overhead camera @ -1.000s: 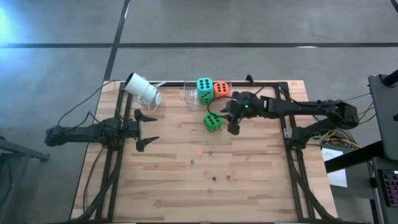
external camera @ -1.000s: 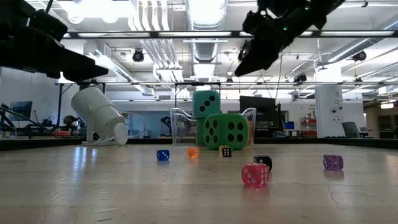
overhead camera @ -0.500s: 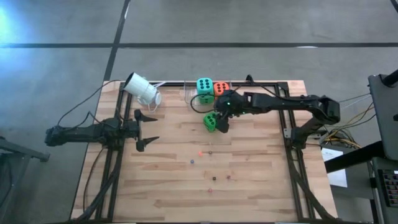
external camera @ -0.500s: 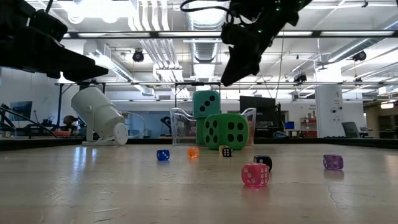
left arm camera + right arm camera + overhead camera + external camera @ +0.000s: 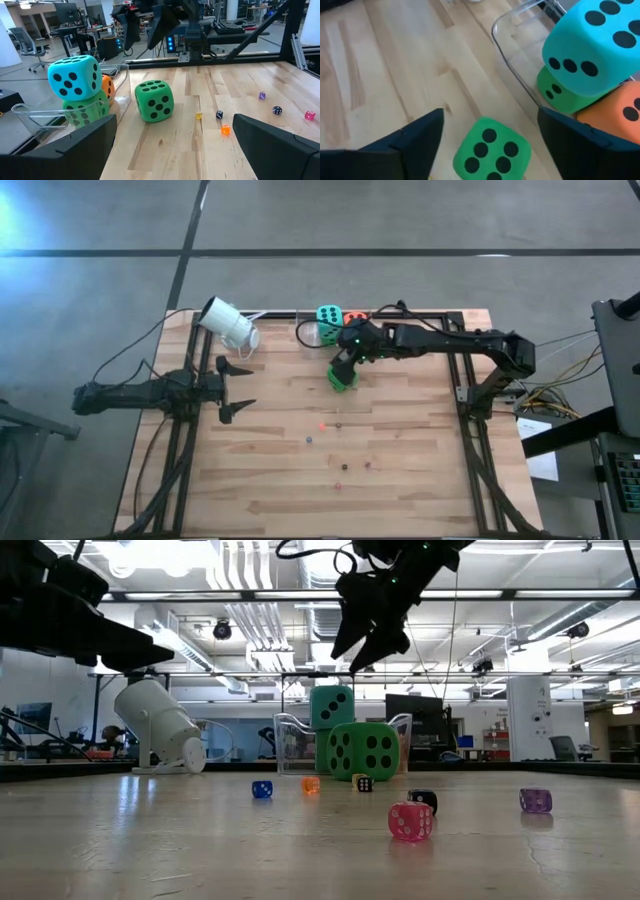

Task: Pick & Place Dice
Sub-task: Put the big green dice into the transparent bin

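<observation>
One green die (image 5: 343, 378) (image 5: 490, 150) rests on the wood, just in front of a clear bin (image 5: 312, 332). In the bin a teal die (image 5: 592, 45) sits on a second green die (image 5: 560, 93), with an orange-red die (image 5: 615, 116) beside them. My right gripper (image 5: 344, 364) (image 5: 366, 638) hangs open above the loose green die, slanting down, one finger on either side and well clear of it. Several tiny dice (image 5: 322, 425) lie scattered nearer the front. My left gripper (image 5: 238, 387) waits open at the table's left.
A white cup (image 5: 228, 323) lies tilted at the far left corner. The bin's clear wall (image 5: 512, 65) stands close behind the loose die. Tiny dice (image 5: 225, 129) dot the middle of the table. Bare wood stretches along the front edge.
My right gripper has travelled toward the table's left from beside the loose green die until it hangs over it. It has rolled at the wrist, and its fingers have spread apart. The dice have stayed where they were.
</observation>
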